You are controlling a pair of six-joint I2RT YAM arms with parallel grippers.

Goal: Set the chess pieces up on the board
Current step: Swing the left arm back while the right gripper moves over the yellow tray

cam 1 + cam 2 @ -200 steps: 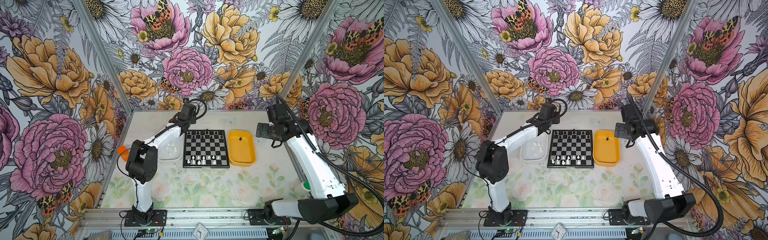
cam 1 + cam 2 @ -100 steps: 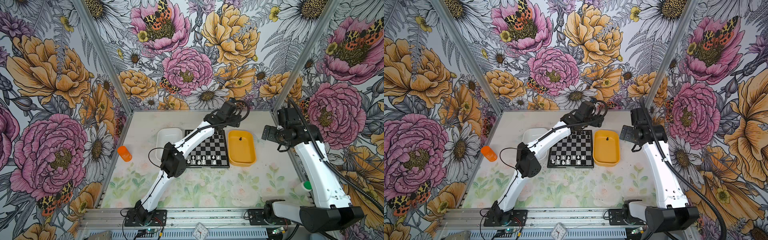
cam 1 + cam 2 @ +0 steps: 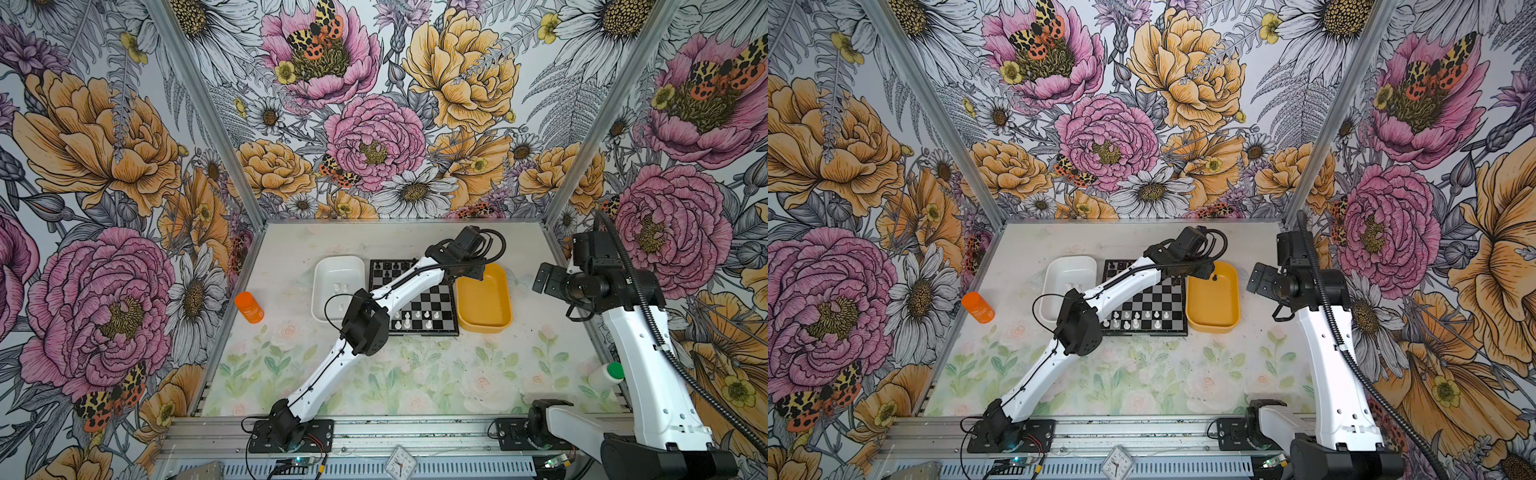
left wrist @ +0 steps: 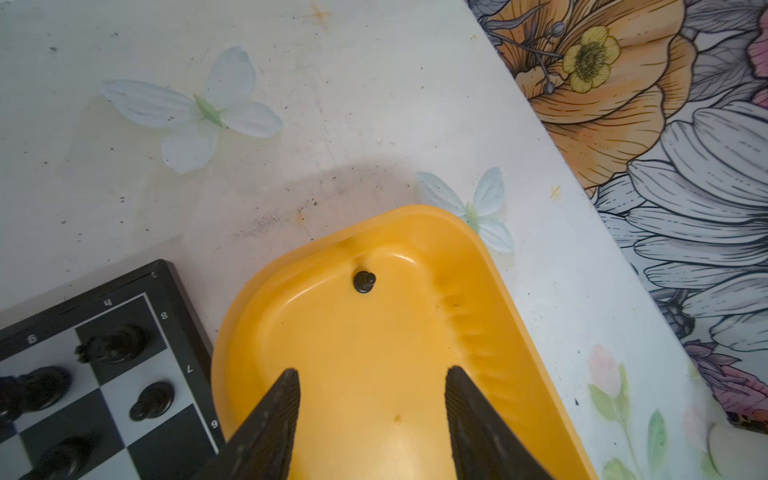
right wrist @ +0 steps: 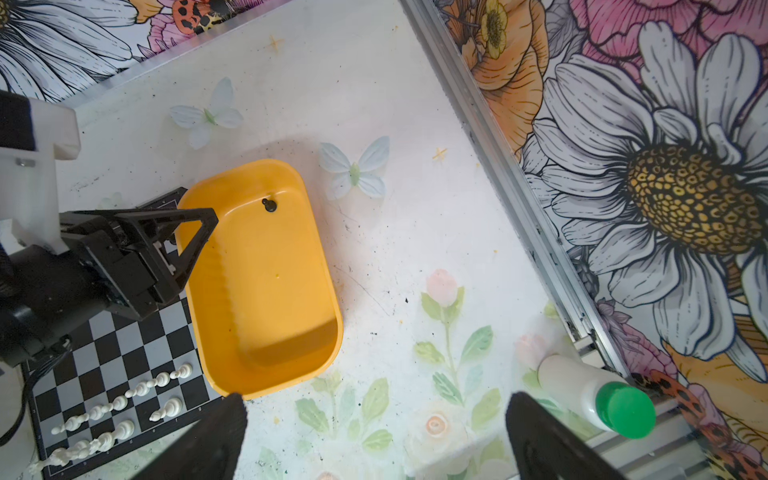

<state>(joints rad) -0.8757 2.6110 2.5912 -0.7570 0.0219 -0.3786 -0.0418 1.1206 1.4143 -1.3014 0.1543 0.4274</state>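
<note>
Black pawn (image 4: 365, 282) upright in yellow tray (image 4: 503, 332), beyond spread left hand (image 4: 372, 372).

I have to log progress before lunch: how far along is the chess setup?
Done: many white pieces and black pieces stand on the board. In hand: nothing is gripped. The left gripper, open, hovers over the yellow tray, pointed toward its one black pawn. The right gripper is open, off to the side. Left: that pawn and a few loose white pieces in the white tray.
</note>
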